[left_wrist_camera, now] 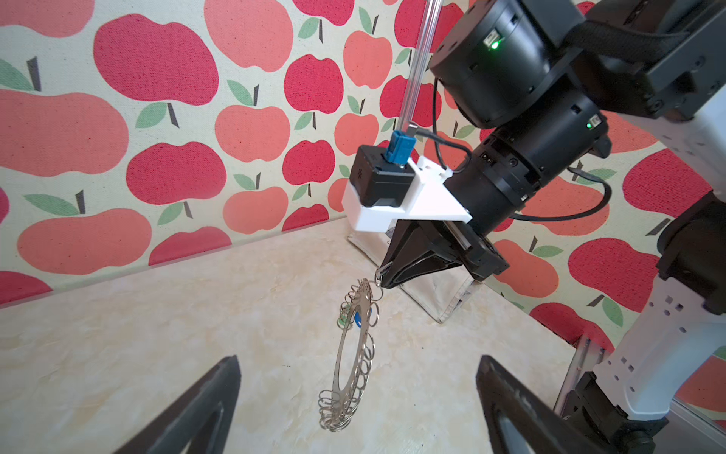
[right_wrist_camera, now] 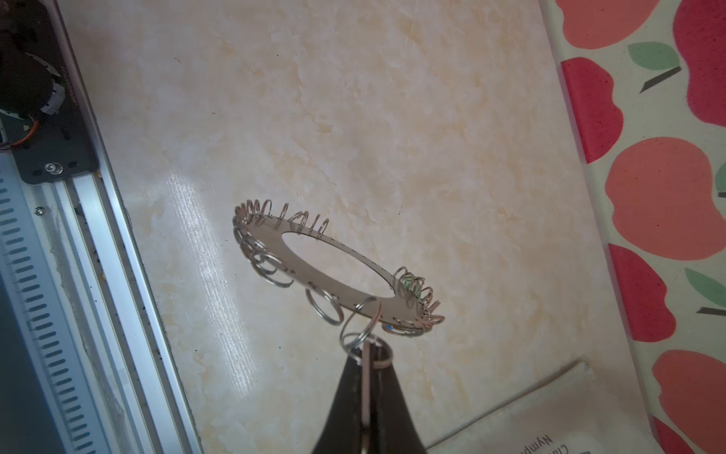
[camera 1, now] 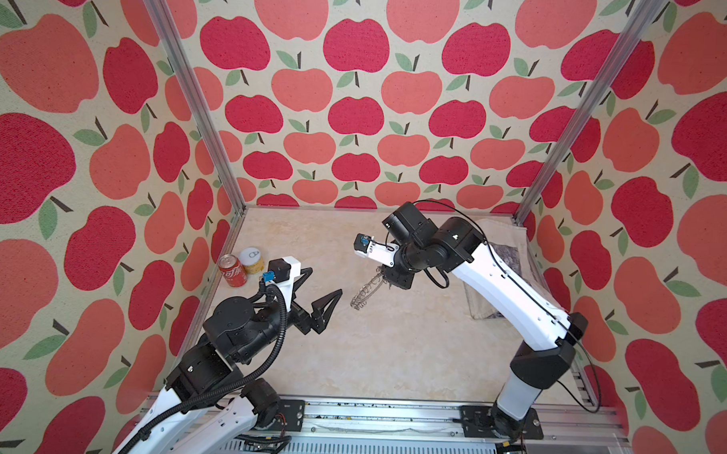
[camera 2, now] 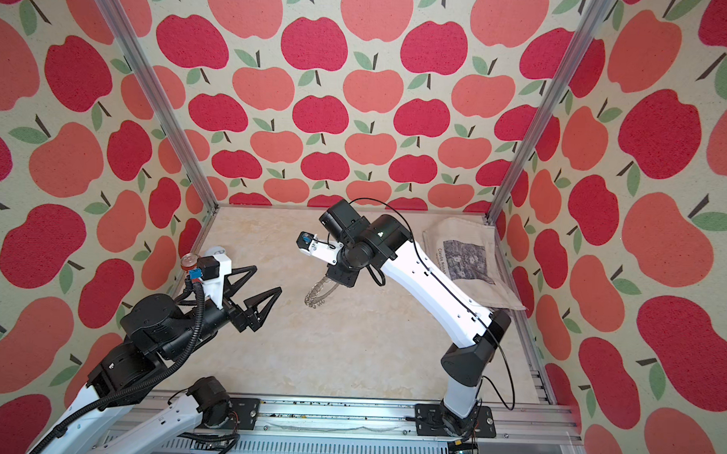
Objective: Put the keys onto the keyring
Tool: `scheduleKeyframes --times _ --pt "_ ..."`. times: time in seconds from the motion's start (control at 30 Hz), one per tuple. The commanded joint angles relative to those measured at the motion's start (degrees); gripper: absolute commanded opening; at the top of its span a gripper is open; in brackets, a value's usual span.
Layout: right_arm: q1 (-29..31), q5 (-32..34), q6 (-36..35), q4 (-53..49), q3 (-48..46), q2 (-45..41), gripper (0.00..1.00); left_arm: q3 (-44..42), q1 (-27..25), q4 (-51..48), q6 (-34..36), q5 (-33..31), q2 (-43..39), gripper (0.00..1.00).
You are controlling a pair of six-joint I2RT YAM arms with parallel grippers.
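Keyring (right_wrist_camera: 314,275): flat silver-grey metal disc with a large centre hole and a rim fringed with small wire rings. It hangs on edge about at centre in the top left view, left of centre in the top right view, and appears clear of the cream marbled bench (camera 1: 390,353). The right tool (right_wrist_camera: 363,355) is pinched shut on one rim ring, so the disc dangles free; judged to be presenting its rings for threading. A blue fleck (left_wrist_camera: 356,317) and a green fleck (right_wrist_camera: 412,285) sit among the rings, but I cannot tell whether they are key tags. No loose keys identified. The left tool (camera 1: 326,281) is spread wide and empty, aimed at the disc from the left and apart from it. A red soda can (camera 1: 232,270) stands at the bench's left edge and a printed cloth bag (camera 2: 464,256) lies at the right, both well away.
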Motion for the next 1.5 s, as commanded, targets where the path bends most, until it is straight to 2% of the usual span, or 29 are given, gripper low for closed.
scheduleKeyframes --times 0.0,0.27,0.37,0.6,0.83,1.13,1.33,1.4,1.47 --pt "-0.2 -6.06 2.76 4.0 1.14 4.06 0.0 -0.22 -0.23 -3.64 -1.19 -2.39 -1.48 0.96" --pt "-0.33 -13.57 5.1 1.17 12.87 16.35 0.0 0.49 -0.23 -5.76 -1.02 -3.09 -2.47 0.97" --pt "-1.08 -14.22 6.19 -0.92 11.86 17.87 0.0 0.75 -0.31 -6.12 -0.68 -3.31 -2.54 0.97" --pt "-4.08 -18.52 11.24 7.31 -9.1 10.44 0.0 0.19 -0.27 -5.65 -0.53 -2.97 -2.18 0.97" --pt "-6.18 -19.48 16.71 15.01 -29.83 0.89 0.0 0.41 -0.23 -5.42 -0.39 -2.52 -1.49 0.97" --pt "-7.22 -19.56 23.41 20.43 -46.78 -5.32 0.0 0.51 -0.23 -4.7 -0.54 -1.42 -0.36 0.97" --pt "-7.31 -15.69 30.06 23.16 -54.95 -6.9 0.0 0.54 -0.3 -4.55 -0.71 -1.35 -0.06 0.97" --pt "-7.41 -13.06 32.04 23.06 -56.88 -7.49 0.05 0.54 -0.31 -4.76 -0.71 -1.7 0.1 0.97" --pt "-7.49 -9.91 34.03 22.95 -59.05 -8.2 0.16 0.72 -0.31 -5.2 -0.78 -2.65 0.46 0.97"
